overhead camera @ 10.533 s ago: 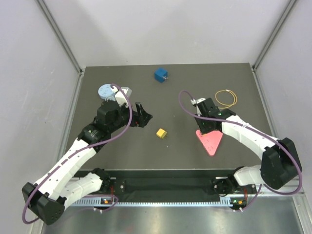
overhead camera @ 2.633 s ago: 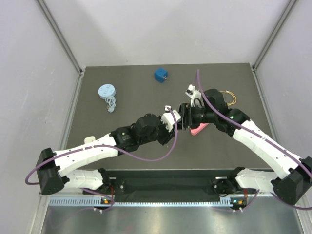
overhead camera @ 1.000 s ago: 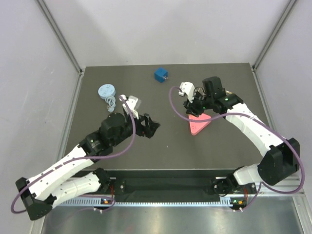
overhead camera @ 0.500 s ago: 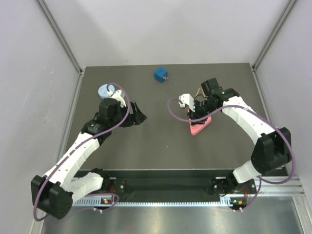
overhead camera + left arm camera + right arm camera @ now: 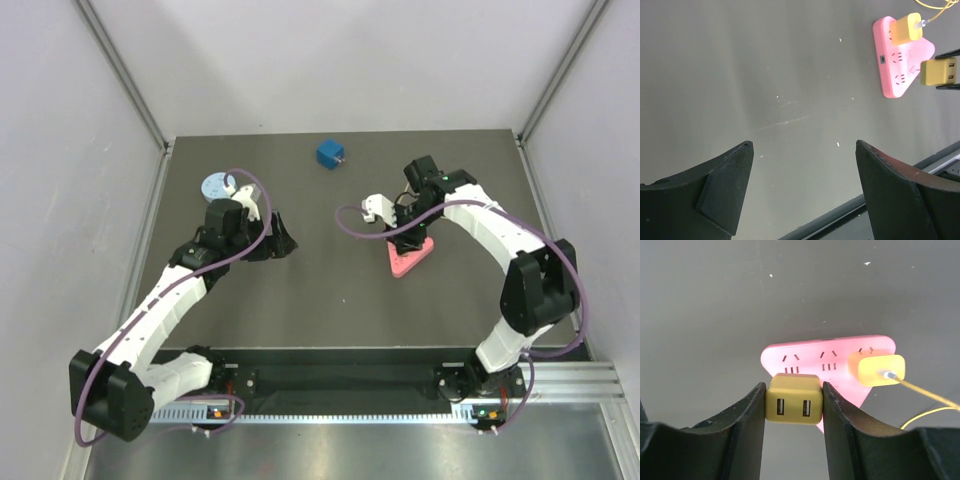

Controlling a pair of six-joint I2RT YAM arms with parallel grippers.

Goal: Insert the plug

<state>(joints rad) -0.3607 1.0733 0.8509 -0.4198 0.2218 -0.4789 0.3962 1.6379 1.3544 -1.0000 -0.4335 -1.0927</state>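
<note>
A pink triangular power strip (image 5: 408, 260) lies on the dark table right of centre; it also shows in the right wrist view (image 5: 840, 354) and the left wrist view (image 5: 902, 67). My right gripper (image 5: 411, 236) (image 5: 793, 390) is shut on a yellow two-port USB plug (image 5: 793, 405) (image 5: 938, 71). It holds the plug just above the strip's near edge, by an empty socket. A second yellow plug (image 5: 876, 369) with a yellow cable sits in the strip's corner socket. My left gripper (image 5: 283, 238) (image 5: 804, 147) is open and empty over bare table, left of the strip.
A blue cube adapter (image 5: 330, 153) sits at the back centre. A light-blue round object (image 5: 216, 185) lies at the back left, behind my left arm. The yellow cable (image 5: 940, 6) trails away from the strip. The table's front edge (image 5: 840, 216) shows at the bottom of the left wrist view.
The yellow plug lay loose on the table and is now in my right gripper. My left arm has pulled back to the left. The right gripper has settled over the strip, which was shifted up-left.
</note>
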